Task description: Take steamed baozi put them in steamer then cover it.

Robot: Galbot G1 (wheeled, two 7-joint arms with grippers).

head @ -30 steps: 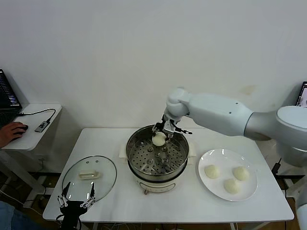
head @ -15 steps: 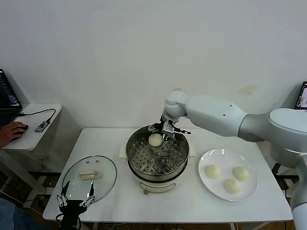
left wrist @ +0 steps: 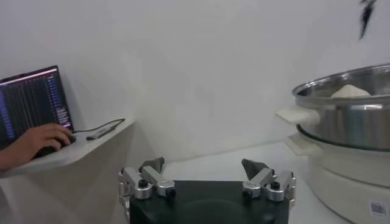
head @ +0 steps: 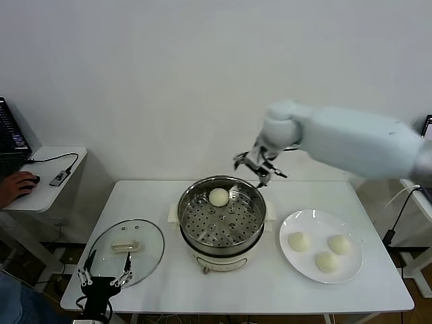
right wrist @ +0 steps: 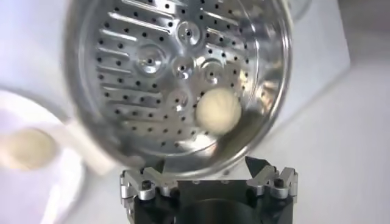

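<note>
One baozi (head: 219,197) lies on the perforated tray at about twelve o'clock inside the steamer (head: 221,220). The right gripper (head: 260,166) hangs above the pot's rim at roughly one o'clock, fingers spread and empty. Three more baozi (head: 325,249) sit on the white plate (head: 293,259) at three o'clock from the steamer. The left gripper (head: 102,278) — also spread open, holding nothing — waits at the table's near edge beside the glass lid (head: 126,246).

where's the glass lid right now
In the head view the glass lid lies flat on the table's left side, beside the steamer, just beyond the parked left end effector.
</note>
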